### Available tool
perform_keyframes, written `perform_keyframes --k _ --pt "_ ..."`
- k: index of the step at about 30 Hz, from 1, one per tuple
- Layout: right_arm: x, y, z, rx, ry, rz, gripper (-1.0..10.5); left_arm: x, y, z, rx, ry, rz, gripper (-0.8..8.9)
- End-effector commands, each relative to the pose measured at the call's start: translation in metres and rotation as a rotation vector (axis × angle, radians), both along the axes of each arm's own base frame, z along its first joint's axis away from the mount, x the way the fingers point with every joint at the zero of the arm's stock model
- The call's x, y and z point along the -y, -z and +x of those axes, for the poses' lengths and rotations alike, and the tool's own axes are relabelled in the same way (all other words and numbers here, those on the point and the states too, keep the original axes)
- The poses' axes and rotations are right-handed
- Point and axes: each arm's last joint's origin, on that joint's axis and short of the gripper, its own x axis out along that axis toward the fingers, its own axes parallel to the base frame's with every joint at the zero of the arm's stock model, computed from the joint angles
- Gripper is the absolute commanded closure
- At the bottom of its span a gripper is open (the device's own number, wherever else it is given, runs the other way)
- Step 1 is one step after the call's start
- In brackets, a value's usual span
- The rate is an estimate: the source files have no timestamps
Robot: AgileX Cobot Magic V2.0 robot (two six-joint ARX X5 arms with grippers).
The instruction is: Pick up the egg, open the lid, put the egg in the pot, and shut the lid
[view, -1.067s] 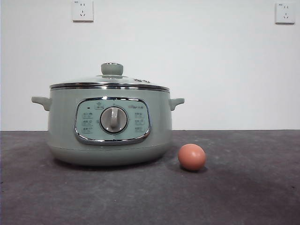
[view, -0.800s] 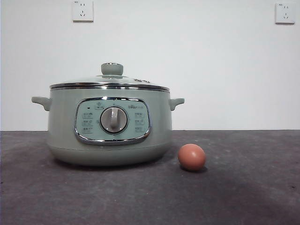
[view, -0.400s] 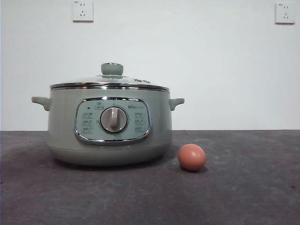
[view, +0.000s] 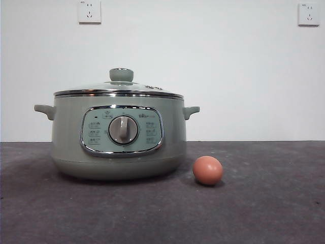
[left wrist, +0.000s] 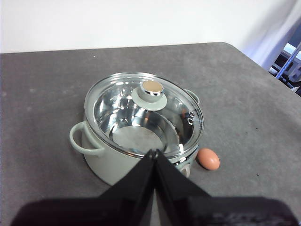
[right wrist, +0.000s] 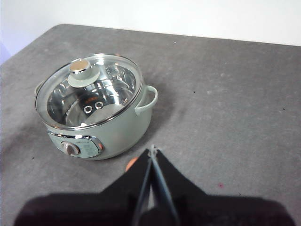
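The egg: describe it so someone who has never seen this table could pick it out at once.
Find the big sage-green pot with the glass lid on the dark grey table. In the front view, just to the side of the pot's base, apart from it, lies the egg. It is the only small, smooth, orange-brown thing there.

A dark grey table (view: 264, 213) bears the pot (view: 66, 142) and the egg (view: 207, 170).

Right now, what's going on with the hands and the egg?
Left hand and right hand shut, high above the table. Egg lies untouched beside pot. Lid on. Nothing in the way.
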Motion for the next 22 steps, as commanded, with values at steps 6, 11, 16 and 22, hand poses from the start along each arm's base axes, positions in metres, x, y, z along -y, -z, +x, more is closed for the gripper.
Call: perform_keyframes --k 6,11,16,22 --pt "0.000 -0.001 0.001 0.003 -0.007 -0.006 7.1 0.001 0.000 0.001 0.011 0.031 0.004 6.02" --pt "0.000 -0.001 0.001 -0.007 0.001 0.009 3.6 0.000 0.000 0.004 -0.002 0.031 0.003 1.73" --pt "0.000 0.002 0.000 -0.038 0.001 0.007 3.5 0.000 0.001 0.009 -0.012 0.032 0.002 1.76" --pt "0.000 0.004 -0.001 -0.059 0.001 0.005 3.5 0.003 -0.003 0.021 0.024 0.058 0.004 1.76"
